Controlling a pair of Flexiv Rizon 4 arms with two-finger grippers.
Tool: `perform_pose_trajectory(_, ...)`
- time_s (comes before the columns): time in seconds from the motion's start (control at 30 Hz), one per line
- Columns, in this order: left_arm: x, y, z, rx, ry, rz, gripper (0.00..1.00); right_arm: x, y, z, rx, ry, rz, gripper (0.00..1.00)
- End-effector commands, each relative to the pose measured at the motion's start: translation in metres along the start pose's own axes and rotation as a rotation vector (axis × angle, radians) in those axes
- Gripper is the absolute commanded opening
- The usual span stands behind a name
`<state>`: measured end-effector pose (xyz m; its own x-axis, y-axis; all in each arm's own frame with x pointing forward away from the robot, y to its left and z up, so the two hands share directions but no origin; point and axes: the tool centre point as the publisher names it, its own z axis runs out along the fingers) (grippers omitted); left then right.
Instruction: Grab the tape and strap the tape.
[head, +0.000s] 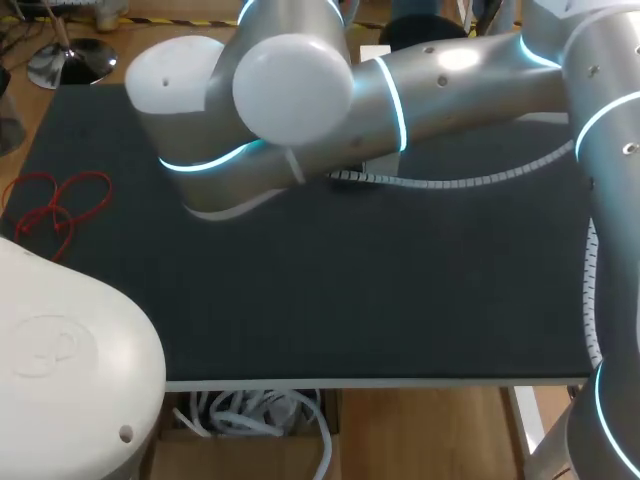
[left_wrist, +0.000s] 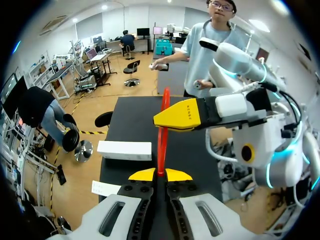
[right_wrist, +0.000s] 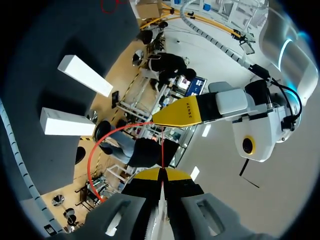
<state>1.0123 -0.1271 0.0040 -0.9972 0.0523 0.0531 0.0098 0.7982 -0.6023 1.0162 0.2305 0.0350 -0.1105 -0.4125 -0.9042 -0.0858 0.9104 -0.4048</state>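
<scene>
A thin red tape (left_wrist: 162, 135) runs straight up from my left gripper (left_wrist: 160, 175), whose yellow tips are shut on its lower end. Its upper end reaches past my right gripper (left_wrist: 159, 120), which points in sideways from the right. In the right wrist view my right gripper (right_wrist: 162, 174) is shut on the same red tape (right_wrist: 97, 145), which bows out in a loop beside the left gripper (right_wrist: 156, 120). Both grippers hang above the black table (head: 380, 290). In the head view the arm joints (head: 290, 100) hide both grippers and the held tape.
A tangle of red cord (head: 60, 205) lies at the table's left edge. Two long white boxes (right_wrist: 84, 75) (right_wrist: 67, 122) rest on the table; one white box (left_wrist: 125, 150) shows below my left gripper. A ribbed cable hose (head: 450, 183) hangs over the table's far right.
</scene>
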Motion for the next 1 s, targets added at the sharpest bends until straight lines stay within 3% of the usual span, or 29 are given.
perform_pose_trajectory(0.03,0.000,-0.001,-0.001,-0.005,0.001,-0.001,0.00,-0.003,0.002,0.000,-0.001,0.009,-0.008,0.00)
perform_pose_trajectory(1.0,0.000,-0.001,-0.001,-0.005,0.001,-0.001,0.00,-0.001,0.029,0.003,-0.020,0.012,-0.020,0.00)
